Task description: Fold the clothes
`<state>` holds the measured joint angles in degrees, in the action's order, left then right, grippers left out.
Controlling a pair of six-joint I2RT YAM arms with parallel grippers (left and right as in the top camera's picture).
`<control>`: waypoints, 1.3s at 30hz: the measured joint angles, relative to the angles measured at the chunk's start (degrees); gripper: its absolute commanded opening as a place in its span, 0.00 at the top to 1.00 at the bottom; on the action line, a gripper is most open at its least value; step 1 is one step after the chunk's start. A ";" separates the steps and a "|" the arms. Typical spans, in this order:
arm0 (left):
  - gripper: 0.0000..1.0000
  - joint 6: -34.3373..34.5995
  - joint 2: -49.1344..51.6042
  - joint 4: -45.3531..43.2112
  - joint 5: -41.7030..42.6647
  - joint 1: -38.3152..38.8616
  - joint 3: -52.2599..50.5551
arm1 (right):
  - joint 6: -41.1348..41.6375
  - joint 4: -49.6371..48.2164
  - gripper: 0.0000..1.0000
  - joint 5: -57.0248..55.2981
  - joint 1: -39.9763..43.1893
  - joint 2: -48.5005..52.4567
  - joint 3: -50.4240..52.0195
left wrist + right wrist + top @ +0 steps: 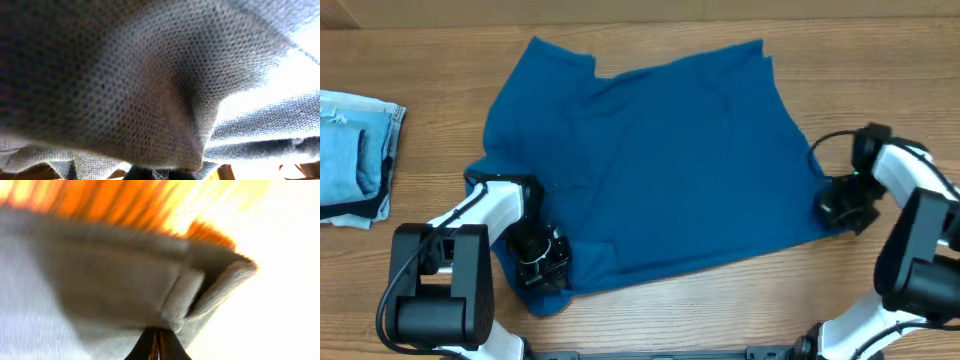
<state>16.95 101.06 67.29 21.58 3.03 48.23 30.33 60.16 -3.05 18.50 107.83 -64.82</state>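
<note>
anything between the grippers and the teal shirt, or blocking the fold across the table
Nothing visible does. The left gripper is shut on the shirt at its near-left corner, the right gripper on its right edge. The denim stack lies apart at the table's left end.

1. Left gripper point(542, 266): from overhead, its fingers were hidden under its own black wrist body and a bunch of the shirt point(650, 160). In the left wrist view, out-of-focus cloth filled the frame. The fingers point(137, 174) were only a dark sliver, cut by the bottom edge.
2. Right gripper point(841, 208): from above, its fingers were hidden under the wrist body at the shirt's edge. The right wrist view was blurred, with the fingers point(150, 347) cut off at the bottom, the desk point(115, 200) smeared into orange streaks, and the right side washed out white.
3. Shirt: the near left corner was covered by the left arm point(485, 215).
4. Denim stack point(355, 150): cut off by the left edge.
</note>
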 measured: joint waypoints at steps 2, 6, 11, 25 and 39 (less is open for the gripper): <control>0.96 -0.44 0.00 0.00 -0.35 0.00 0.00 | 0.33 -0.09 0.96 -0.31 2.60 -0.07 0.00; 0.96 -0.57 0.00 0.11 -0.42 0.26 0.00 | 1.33 0.81 0.96 -1.16 5.18 -0.09 -0.52; 0.96 -0.63 0.00 0.50 -1.29 0.37 0.00 | 1.81 1.88 0.96 -5.35 5.90 -0.11 -4.20; 0.00 -3.91 0.00 2.93 1.07 0.37 -0.15 | -18.45 -22.23 0.60 23.12 -4.00 -1.77 -11.37; 0.00 -8.61 -11.34 9.31 -3.02 0.37 22.51 | -23.78 -32.81 0.56 26.58 -10.45 7.80 -11.85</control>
<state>8.34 89.71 76.60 18.57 3.40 70.74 6.55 27.35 23.53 8.05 115.63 -76.66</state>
